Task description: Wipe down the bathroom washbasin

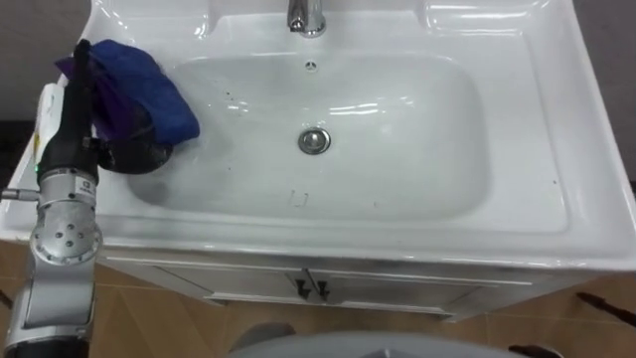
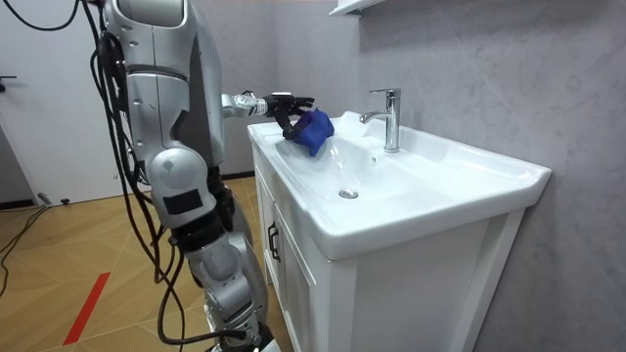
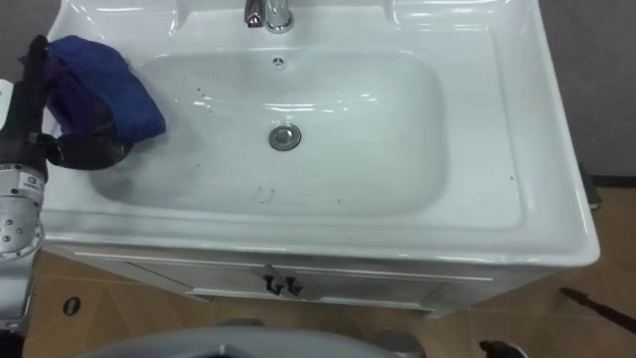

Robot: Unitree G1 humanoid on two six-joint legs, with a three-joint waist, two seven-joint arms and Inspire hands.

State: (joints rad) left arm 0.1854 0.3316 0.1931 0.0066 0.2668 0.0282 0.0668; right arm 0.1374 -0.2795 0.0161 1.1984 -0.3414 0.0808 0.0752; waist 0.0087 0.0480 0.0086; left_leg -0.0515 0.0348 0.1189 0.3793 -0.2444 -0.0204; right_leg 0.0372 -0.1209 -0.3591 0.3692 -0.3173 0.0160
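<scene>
White basin [image 1: 397, 189] is set against a grey wall [image 2: 469, 59]. Blue cloth [image 1: 149, 94] is clamped in the curled left hand [image 1: 134, 154] at the basin's left slope; the cloth could be dropped if the grip is loosened.

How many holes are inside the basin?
2. The drain is in the middle of the basin floor; a small overflow hole is on the back wall, under the tap. The cloth in the left hand covers the left edge, so another could hide there.

chrome tap [image 1: 307, 17] at back; white cabinet [image 1: 397, 288] below; wood floor [image 2: 59, 254]
</scene>
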